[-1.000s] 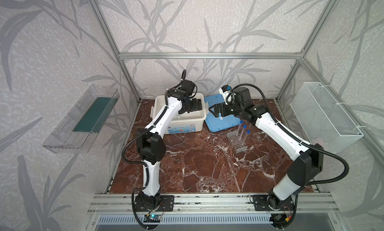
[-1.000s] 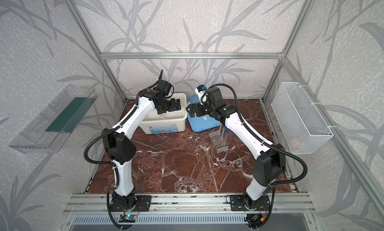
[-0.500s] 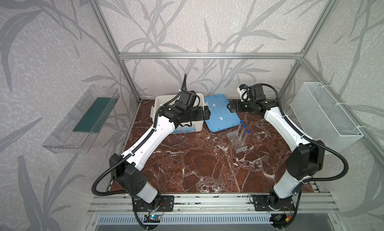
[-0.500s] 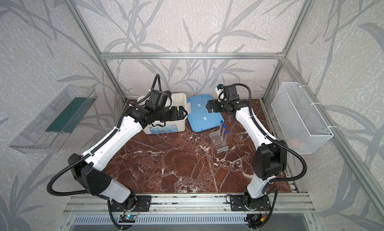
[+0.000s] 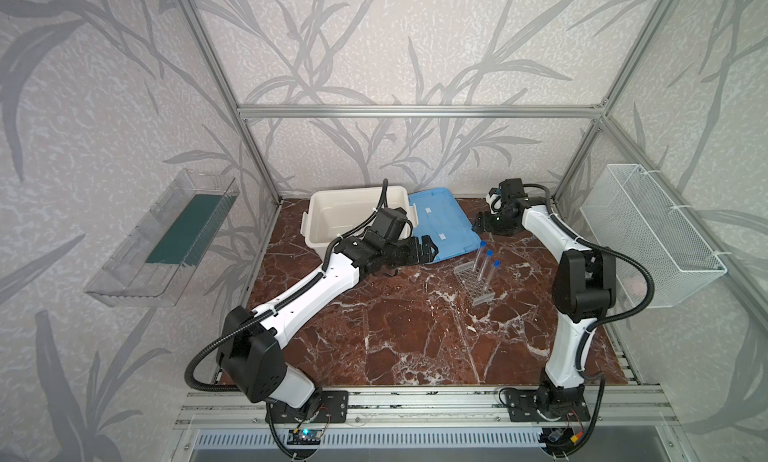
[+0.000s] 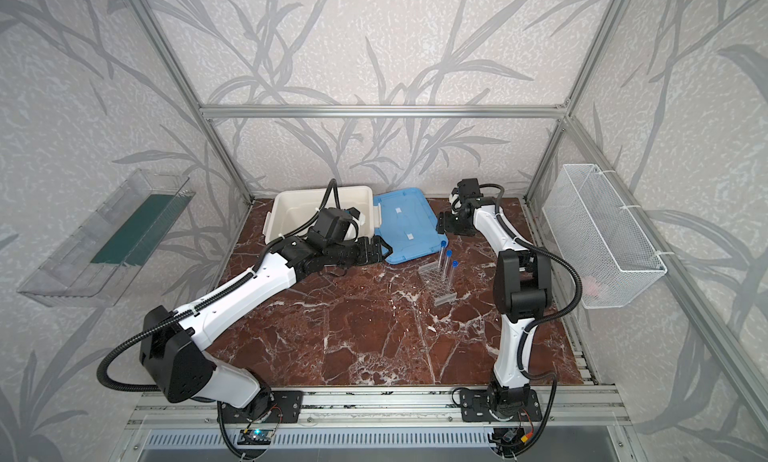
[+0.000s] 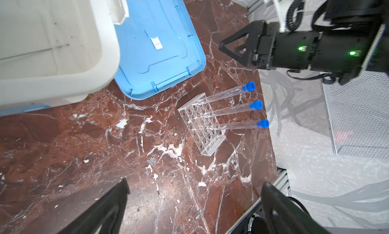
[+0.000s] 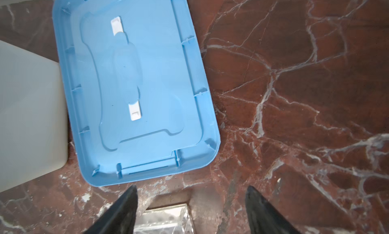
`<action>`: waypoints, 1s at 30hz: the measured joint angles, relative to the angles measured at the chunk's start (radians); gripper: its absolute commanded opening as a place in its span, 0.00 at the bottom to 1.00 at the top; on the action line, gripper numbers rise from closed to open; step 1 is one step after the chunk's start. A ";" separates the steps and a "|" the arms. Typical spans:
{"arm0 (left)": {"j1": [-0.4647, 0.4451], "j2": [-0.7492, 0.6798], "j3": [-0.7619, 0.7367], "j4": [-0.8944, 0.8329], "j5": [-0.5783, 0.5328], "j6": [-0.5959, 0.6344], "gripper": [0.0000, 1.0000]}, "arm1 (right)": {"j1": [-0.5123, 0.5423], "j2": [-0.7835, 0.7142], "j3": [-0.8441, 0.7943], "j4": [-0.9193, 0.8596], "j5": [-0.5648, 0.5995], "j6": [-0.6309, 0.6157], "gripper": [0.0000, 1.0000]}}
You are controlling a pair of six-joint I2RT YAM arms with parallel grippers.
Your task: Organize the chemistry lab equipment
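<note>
Clear rack [image 7: 196, 138] on worktop [image 5: 395, 335], three blue-capped test tubes [image 7: 231, 109] upright in it, blue lid [image 7: 160, 43] just beside rack, left tool [image 7: 195, 186] near rack, spread wide, empty, right tool [image 8: 191, 192] likewise apart, empty.

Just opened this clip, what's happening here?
Neither arm holds anything. Three blue-capped test tubes stand in the clear rack on the marble table. The white tub is open, its blue lid lying beside it. The left gripper hovers open at the lid's near edge; the right gripper, fingers apart, hangs by its right side.

Blue-capped clear tubes [image 7: 231, 110], sky-blue lid [image 8: 136, 85], white tub [image 7: 52, 83], white-veined red-brown marble table [image 5: 395, 322].
</note>
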 measured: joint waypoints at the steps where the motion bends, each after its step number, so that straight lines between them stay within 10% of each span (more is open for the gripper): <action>1: -0.003 0.002 -0.002 0.018 0.009 -0.008 0.99 | 0.000 0.020 0.018 -0.007 0.006 -0.002 0.68; 30: -0.047 0.082 -0.058 0.182 0.055 -0.077 0.99 | -0.002 0.400 0.370 -0.162 0.093 -0.107 0.26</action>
